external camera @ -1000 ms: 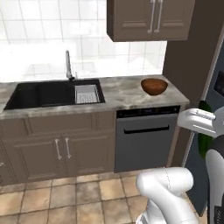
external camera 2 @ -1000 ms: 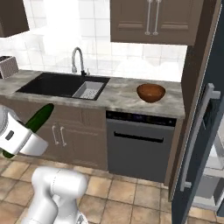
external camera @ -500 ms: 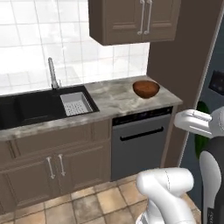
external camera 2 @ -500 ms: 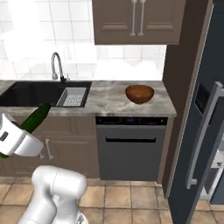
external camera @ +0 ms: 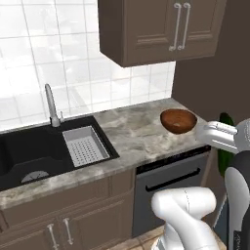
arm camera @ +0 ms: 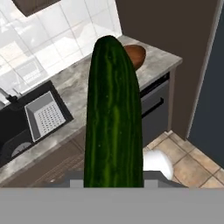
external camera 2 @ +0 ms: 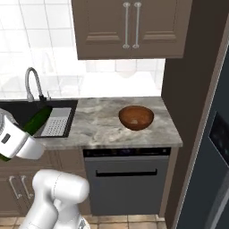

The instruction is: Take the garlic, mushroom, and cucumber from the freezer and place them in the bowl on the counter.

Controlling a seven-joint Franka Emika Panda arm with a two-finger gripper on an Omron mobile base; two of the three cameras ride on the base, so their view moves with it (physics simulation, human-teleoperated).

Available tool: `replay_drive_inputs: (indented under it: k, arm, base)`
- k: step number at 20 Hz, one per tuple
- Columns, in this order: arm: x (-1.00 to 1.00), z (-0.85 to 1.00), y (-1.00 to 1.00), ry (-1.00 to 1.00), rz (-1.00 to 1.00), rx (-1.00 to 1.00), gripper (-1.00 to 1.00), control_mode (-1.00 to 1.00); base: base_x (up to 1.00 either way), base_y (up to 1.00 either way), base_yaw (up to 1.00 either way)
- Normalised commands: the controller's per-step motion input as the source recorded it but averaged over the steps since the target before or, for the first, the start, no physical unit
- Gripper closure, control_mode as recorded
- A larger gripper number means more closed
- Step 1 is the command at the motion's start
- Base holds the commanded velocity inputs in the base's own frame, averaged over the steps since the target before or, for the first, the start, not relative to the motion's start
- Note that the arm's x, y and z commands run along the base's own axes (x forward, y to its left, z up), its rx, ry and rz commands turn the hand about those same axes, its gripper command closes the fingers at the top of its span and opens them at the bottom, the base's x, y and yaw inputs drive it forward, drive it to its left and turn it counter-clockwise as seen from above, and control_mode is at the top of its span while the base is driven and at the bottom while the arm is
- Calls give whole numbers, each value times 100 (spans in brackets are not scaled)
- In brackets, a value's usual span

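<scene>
My gripper (external camera: 220, 136) is shut on the dark green cucumber (arm camera: 114, 118), which stands up the middle of the hand view and hides the fingertips. The cucumber (external camera: 225, 119) pokes out above and below the white hand at the right edge of the left base view. It slants up from the hand (external camera 2: 20, 139) as a green tip (external camera 2: 39, 118) in the right base view. The reddish-brown wooden bowl (external camera 2: 136, 117) sits on the marbled counter (external camera 2: 98, 127) near its right end, apart from the gripper. The slate-blue freezer (external camera 2: 214, 161) stands at the right. Garlic and mushroom are out of view.
A black sink (external camera: 34, 156) with a grey perforated basket (external camera: 84, 144) and a tap (external camera: 50, 105) lies left of the bowl. A dishwasher front (external camera 2: 127, 179) sits under the counter. Wall cabinets (external camera 2: 129, 27) hang above. A brown panel (external camera 2: 183, 89) separates counter and freezer.
The whole scene has shifted: the base has moved, and the counter and bowl now look closer and more central. The cucumber stays held in the gripper.
</scene>
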Motion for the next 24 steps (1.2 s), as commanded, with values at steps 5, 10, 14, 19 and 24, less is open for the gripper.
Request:
replay_drive_inputs:
  k: [5, 10, 14, 19, 24]
  arm:
    - [0, 0, 0, 0, 0, 0, 100, 100]
    - [0, 0, 0, 0, 0, 0, 100, 100]
    - [0, 0, 0, 0, 0, 0, 100, 100]
    - [0, 0, 0, 0, 0, 0, 100, 100]
    - [0, 0, 0, 0, 0, 0, 100, 100]
  base:
    - [93, -3, -16]
    - [56, -11, -18]
    - [27, -27, -28]
    - [7, -60, -29]
    - [15, -58, -7]
